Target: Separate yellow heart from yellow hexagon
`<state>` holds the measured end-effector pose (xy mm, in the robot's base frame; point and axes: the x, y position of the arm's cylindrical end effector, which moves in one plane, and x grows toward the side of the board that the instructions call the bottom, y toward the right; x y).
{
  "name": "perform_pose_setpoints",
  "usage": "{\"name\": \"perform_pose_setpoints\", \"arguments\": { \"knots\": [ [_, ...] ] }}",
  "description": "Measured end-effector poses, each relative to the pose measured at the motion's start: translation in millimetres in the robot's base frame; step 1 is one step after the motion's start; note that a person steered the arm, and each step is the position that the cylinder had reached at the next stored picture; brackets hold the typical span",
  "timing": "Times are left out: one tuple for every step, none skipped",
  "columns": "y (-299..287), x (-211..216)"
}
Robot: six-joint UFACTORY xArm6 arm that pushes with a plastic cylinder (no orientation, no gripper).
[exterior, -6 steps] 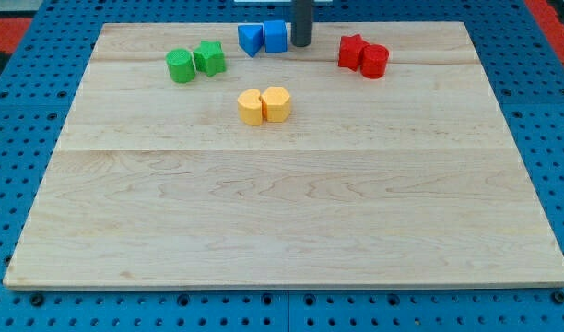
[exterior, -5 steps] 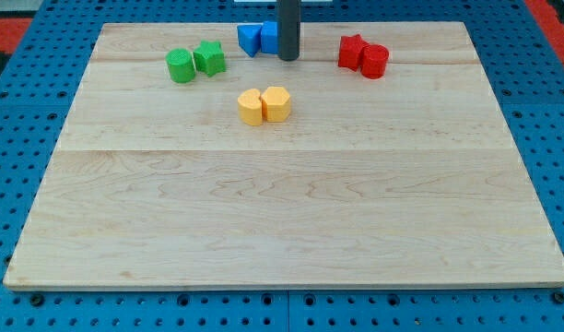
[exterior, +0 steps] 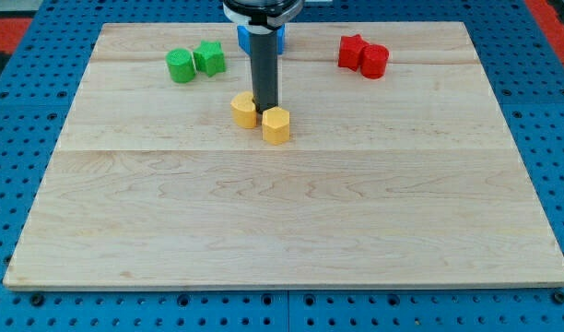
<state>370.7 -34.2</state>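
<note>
My tip (exterior: 265, 108) stands between the two yellow blocks near the board's upper middle. The yellow heart (exterior: 244, 110) lies just to the tip's left and touches the rod. The yellow hexagon (exterior: 276, 125) lies just below and to the right of the tip. A narrow gap shows between the two yellow blocks. The rod rises straight up from there to the view's top edge.
A green cylinder (exterior: 180, 66) and a green star (exterior: 208, 58) sit at the upper left. A blue block (exterior: 245, 39) shows partly behind the rod at the top. A red star (exterior: 352, 50) and a red cylinder (exterior: 374, 61) sit at the upper right. The wooden board (exterior: 291, 212) lies on a blue pegboard.
My tip has moved down from beside the blue blocks to between the yellow blocks. The heart has shifted left and the hexagon down, so they no longer touch.
</note>
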Motion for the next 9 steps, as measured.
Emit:
{"name": "perform_pose_setpoints", "arguments": {
  "knots": [
    [-26.0,-5.8],
    [-35.3,-8.4],
    [-11.4,-11.1],
    [-47.1,-12.1],
    [-94.2,-12.6],
    [-95.4,-13.3],
    [-161.9,-12.7],
    [-207.8,19.4],
    [-185.3,40.5]
  ]
}}
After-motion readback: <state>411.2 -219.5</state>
